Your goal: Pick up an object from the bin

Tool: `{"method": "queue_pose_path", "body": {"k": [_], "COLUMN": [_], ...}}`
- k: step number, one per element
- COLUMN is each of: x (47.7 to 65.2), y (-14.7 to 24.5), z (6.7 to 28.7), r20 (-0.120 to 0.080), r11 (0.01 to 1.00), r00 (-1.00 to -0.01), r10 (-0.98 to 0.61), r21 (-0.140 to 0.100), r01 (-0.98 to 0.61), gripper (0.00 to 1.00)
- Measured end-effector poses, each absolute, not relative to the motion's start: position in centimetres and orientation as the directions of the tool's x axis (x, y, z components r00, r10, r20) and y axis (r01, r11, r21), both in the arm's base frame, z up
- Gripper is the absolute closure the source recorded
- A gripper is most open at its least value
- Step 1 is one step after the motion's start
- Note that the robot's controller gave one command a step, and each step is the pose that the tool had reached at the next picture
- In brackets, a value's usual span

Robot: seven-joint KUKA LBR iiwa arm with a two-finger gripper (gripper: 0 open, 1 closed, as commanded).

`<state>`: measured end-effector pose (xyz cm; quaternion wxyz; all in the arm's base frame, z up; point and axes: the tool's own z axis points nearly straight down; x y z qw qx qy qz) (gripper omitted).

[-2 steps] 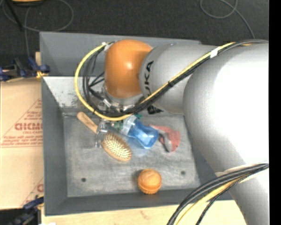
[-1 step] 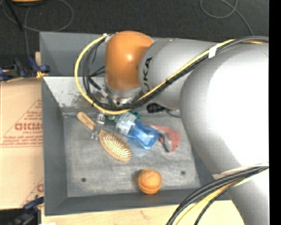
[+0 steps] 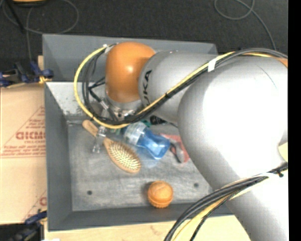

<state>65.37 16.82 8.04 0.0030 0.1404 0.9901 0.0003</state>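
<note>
The arm's orange-capped wrist hangs over the back left of the grey metal bin. Its jaws are down by the handle end of a wooden oval hairbrush with a pale bristle pad; whether they are released or clenched I cannot tell. A clear blue plastic bottle lies just beside the brush, partly under the arm. A round orange ball sits well apart, near the front wall.
</note>
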Motion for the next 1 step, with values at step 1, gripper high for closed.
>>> {"method": "queue_pose_path", "body": {"k": [1], "x": [65.22], "y": [17.31], "z": [6.83], "r20": [-0.008], "r11": [0.887], "r00": [-0.887], "r10": [0.462], "r21": [0.016], "r01": [0.462], "gripper": [1.0]}}
